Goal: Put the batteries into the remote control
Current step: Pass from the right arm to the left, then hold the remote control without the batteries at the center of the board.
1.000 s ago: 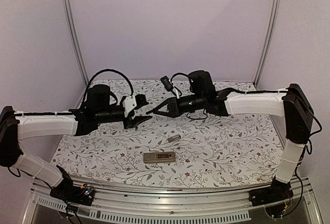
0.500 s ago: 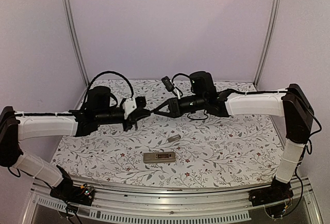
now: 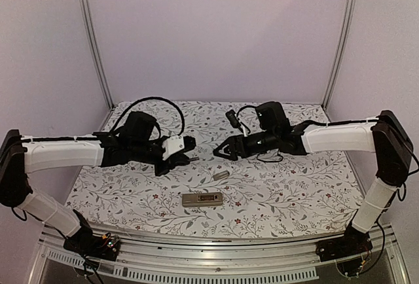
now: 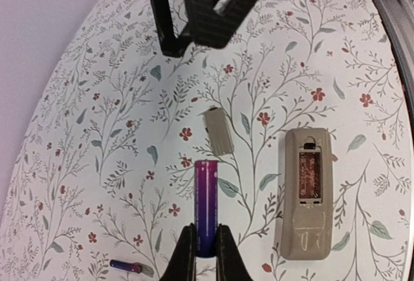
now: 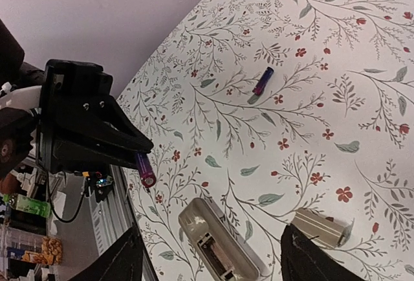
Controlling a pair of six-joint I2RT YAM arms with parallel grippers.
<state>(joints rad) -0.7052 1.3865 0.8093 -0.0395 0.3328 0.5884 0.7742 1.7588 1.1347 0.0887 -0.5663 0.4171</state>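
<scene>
Battery [image 4: 206, 206] changes hands: your left claw [image 4: 206, 232] now pinches the purple cell above the surface [image 3: 294, 186], while your right claw [image 3: 226, 152], narrow a second ago, stands wide and has drawn back. The second battery [image 5: 262, 81] lies on the cloth, well apart from the remote control [image 4: 310, 193], which rests back-up near the grey cover [image 4: 218, 132]. The fingers hide the held cell's lower end.
</scene>
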